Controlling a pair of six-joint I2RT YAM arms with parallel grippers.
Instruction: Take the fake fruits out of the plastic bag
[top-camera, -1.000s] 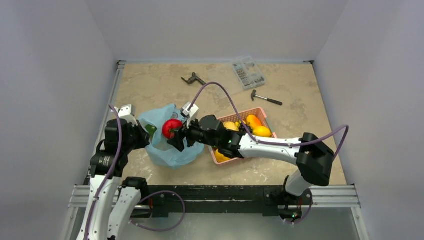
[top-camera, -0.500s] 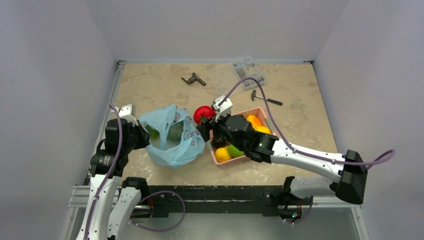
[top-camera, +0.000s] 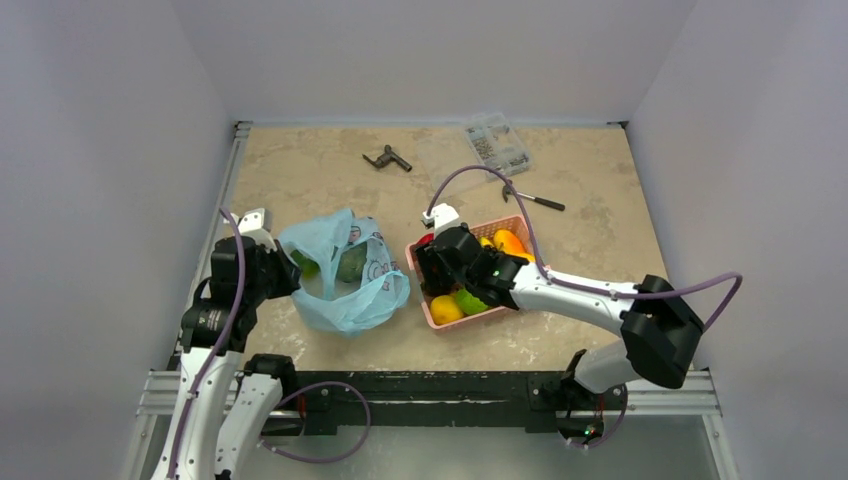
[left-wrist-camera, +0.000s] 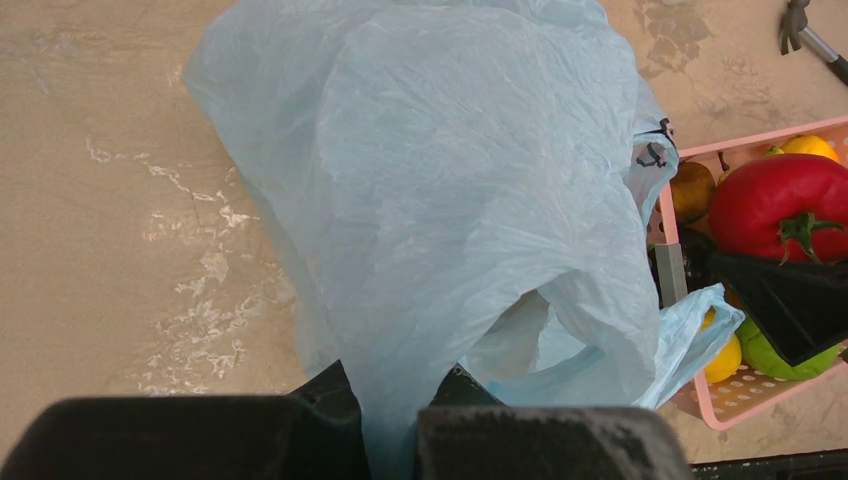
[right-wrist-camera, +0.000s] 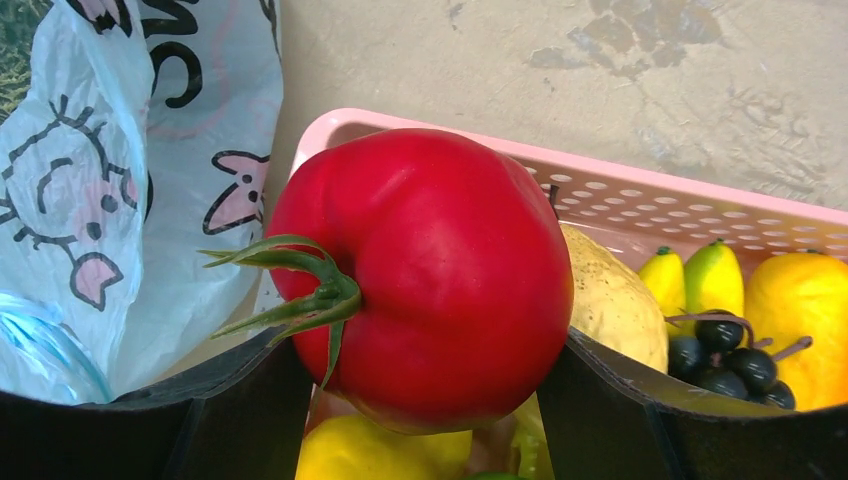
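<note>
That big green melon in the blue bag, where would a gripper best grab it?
Grip the melon across its round body, from above through the open mouth of the bag, held up by the left gripper. Plastic wraps its sides; only its top shows. Wide, so probably open the jaws fully.

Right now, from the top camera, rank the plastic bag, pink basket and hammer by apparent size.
1. plastic bag and pink basket: about alike, the basket partly covered by the right arm.
2. hammer: clearly smallest.
</note>
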